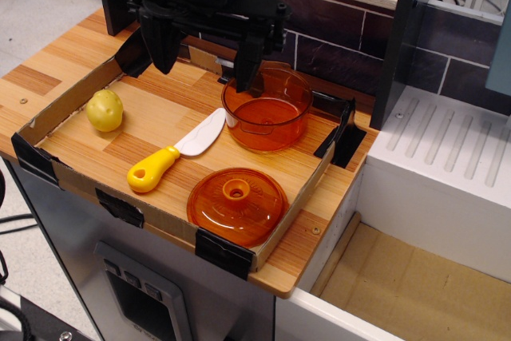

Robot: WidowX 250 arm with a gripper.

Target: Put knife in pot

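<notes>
The only view looks down at an angle on a wooden counter [319, 253] with a low cardboard tray [72, 101] taped at its corners with black tape.

The knife [174, 155] lies flat on the tray floor, near its middle. Its long axis runs diagonally: the rounded yellow handle, with a hole at its end, points toward the near-left, and the white curved blade points toward the far-right, toward the pot [267, 109]. The blade tip stops just beside the pot's near-left wall; whether it touches cannot be told. The pot is a deep, transparent orange vessel standing upright at the far-right part of the tray, its mouth open upward, with nothing visible inside. The flat orange lid [236, 205] with a central knob rests knob up at the near edge of the tray, just beside the knife and in front of the pot. A yellow potato [104, 110] sits well apart to the left.

The black gripper [205, 57] hangs above the far side of the tray, its two fingers spread wide and holding nothing. The finger [247, 61] nearer the pot hangs over the pot's far-left rim; contact cannot be judged. The other finger [163, 45] hangs over bare tray floor, clear of the knife.
</notes>
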